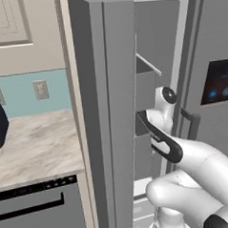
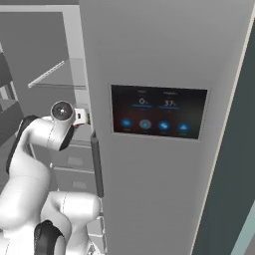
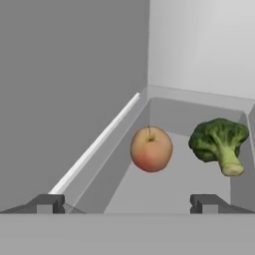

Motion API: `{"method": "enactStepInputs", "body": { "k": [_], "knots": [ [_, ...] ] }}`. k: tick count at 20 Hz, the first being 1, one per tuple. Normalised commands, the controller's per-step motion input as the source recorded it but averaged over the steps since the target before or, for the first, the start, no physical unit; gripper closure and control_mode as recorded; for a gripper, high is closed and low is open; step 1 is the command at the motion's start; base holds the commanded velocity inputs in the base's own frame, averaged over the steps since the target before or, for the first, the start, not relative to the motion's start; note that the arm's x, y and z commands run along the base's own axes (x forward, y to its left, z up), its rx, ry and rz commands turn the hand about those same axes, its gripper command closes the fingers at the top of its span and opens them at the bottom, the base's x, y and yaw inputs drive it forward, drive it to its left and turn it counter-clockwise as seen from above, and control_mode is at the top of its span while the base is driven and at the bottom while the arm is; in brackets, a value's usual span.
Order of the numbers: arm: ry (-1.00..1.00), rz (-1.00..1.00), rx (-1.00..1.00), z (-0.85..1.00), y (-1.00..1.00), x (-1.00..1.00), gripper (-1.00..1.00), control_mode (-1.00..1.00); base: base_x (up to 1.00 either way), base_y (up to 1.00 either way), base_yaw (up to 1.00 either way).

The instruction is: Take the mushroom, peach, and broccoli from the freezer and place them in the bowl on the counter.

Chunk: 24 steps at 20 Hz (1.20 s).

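Fingers [image 3: 46,203] of my gripper [image 3: 127,204] spread fully apart and empty, short of the peach [image 3: 151,149] lying on the freezer [image 3: 199,50] floor just beside the broccoli [image 3: 219,143]; smooth, round, probably light and bruisable, best pinched across its middle.

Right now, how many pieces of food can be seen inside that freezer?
2. A peach at the middle of the shelf and a broccoli beside it, apart. More may sit hidden elsewhere.
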Motion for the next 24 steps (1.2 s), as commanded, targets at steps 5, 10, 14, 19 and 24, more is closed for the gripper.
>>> {"method": "enactStepInputs", "body": {
  "k": [5, 10, 14, 19, 24],
  "knots": [
    [0.09, 0.0, 0.0, -0.01, 0.03, 0.13, -1.0, -1.0, 0.0, 0.0, 0.0],
    [0.11, 0.0, 0.0, 0.0, 0.07, 0.13, -1.0, -1.0, 0.0, 0.0, 0.0],
    [0.09, 0.0, 0.0, 0.0, 0.08, 0.17, -1.0, -1.0, 0.0, 0.0, 0.0],
    [0.03, 0.0, 0.0, -0.04, 0.08, 0.25, -1.0, -1.0, 0.0, 0.0, 0.0],
    [0.03, 0.0, 0.0, -0.04, 0.1, 0.24, -1.0, -1.0, 0.0, 0.0, 0.0]
  ]
}}
